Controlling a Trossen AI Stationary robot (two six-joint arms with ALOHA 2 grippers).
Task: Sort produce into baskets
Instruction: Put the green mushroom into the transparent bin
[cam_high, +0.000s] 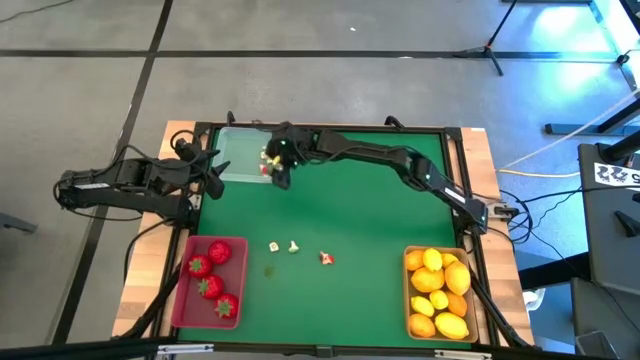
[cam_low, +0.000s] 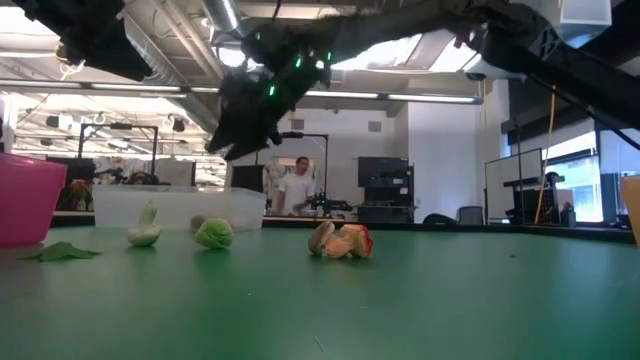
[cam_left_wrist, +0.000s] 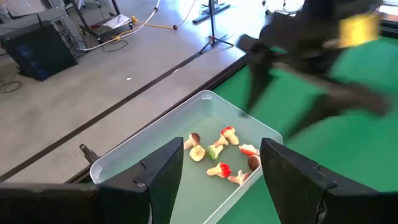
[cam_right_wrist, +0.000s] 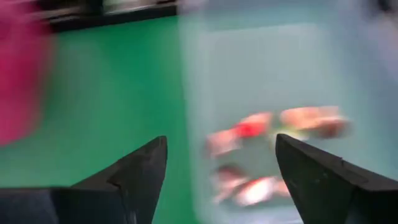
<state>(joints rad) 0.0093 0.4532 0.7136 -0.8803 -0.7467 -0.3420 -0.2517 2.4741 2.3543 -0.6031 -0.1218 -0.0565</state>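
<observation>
The left gripper (cam_high: 212, 172) waits just left of the clear tray (cam_high: 240, 157), at the green mat's (cam_high: 340, 210) far left corner, its fingers (cam_left_wrist: 163, 180) spread with nothing between them. From its wrist camera the clear tray (cam_left_wrist: 155, 146) lies straight ahead of those fingers, and small red-and-white mushroom-like bits (cam_left_wrist: 221, 154) sit scattered on the tray's floor beyond the fingertips. The right gripper (cam_high: 278, 168) hangs over the right edge of the clear tray, its arm stretching back across the mat to the right; its fingers (cam_right_wrist: 140, 171) stand wide apart and hold nothing, and the blurred red and pale bits (cam_right_wrist: 273, 149) in the tray show between and past them, below the gripper rather than in it. Nearer the front than the clear tray, three loose bits (cam_high: 296, 248) lie in a row on the mat, well apart from both grippers. The red tray (cam_high: 238, 290), in front of the clear tray at the mat's left side, holds four strawberries (cam_high: 211, 280). The tan tray (cam_high: 412, 300), far to the right of the clear tray at the front corner, is filled with yellow and orange fruit (cam_high: 440, 295).
</observation>
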